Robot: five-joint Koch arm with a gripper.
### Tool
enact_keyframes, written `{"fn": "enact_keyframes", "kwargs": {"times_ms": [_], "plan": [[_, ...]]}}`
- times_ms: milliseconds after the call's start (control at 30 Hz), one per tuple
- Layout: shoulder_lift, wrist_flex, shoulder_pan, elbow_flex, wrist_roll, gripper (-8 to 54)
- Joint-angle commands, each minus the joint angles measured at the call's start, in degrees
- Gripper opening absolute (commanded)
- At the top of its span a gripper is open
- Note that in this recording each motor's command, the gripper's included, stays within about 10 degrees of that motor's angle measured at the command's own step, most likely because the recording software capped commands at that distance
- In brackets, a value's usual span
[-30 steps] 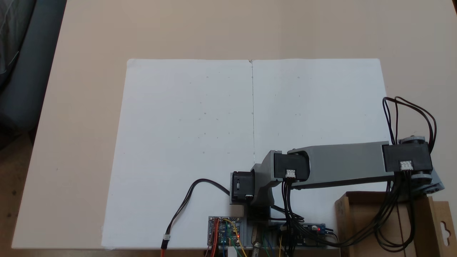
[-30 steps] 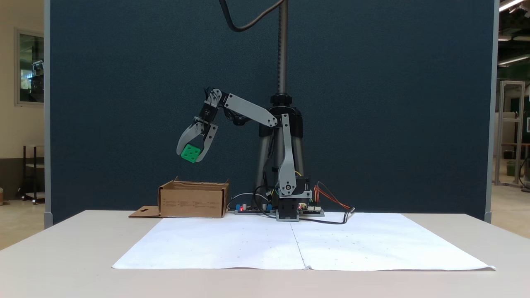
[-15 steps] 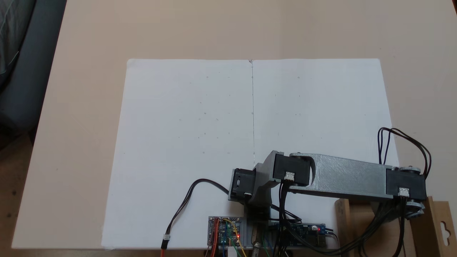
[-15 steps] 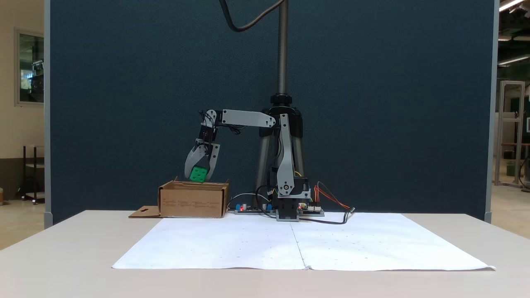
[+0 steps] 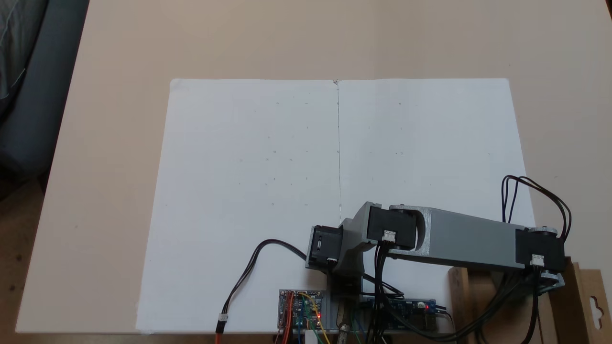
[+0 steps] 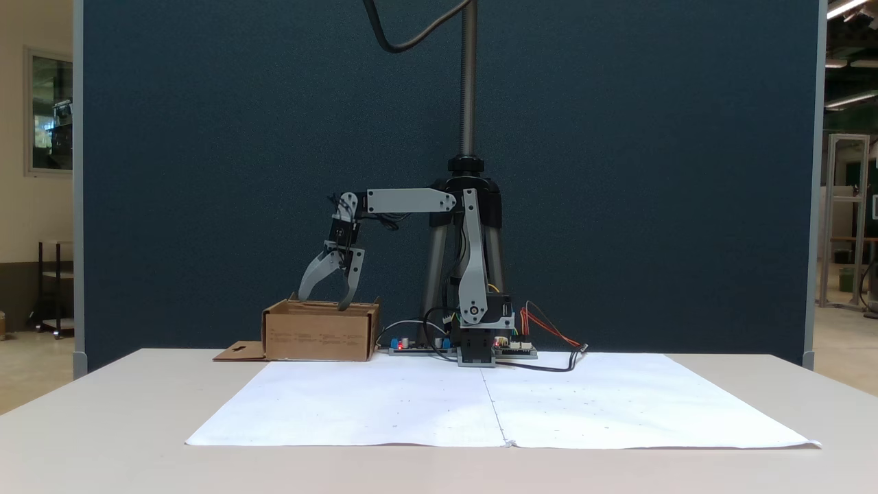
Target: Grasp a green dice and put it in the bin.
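The gripper (image 6: 321, 300) hung just over the bin (image 6: 319, 334) with its jaws slightly open and nothing between them. Its tips dipped down to the top edge of the box.

The dice could not be seen. My guess was that it lay down in the bin, hidden by the brown walls.

From above, the arm (image 5: 471, 238) reached over the bin (image 5: 461, 284) and covered part of it.

What could go wrong? The tips sat so close to the rim that a sideways swing could hook the wall and tip or drag the light box. Going straight up first looked safer. I could not say how the dice looked.
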Motion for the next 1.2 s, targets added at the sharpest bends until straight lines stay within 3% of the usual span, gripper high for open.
{"fn": "enact_keyframes", "kwargs": {"times_ms": [0,233,600,767,1167], "plan": [[1.23,-2.02,1.41,-0.7,-5.45,39.8],[1.23,-1.76,1.67,-0.7,-4.22,39.8],[13.18,0.53,-9.4,-2.02,22.22,39.9],[17.23,0.44,-21.09,-2.2,32.26,43.9],[18.02,-8.26,-62.75,-4.48,32.17,44.1]]}}
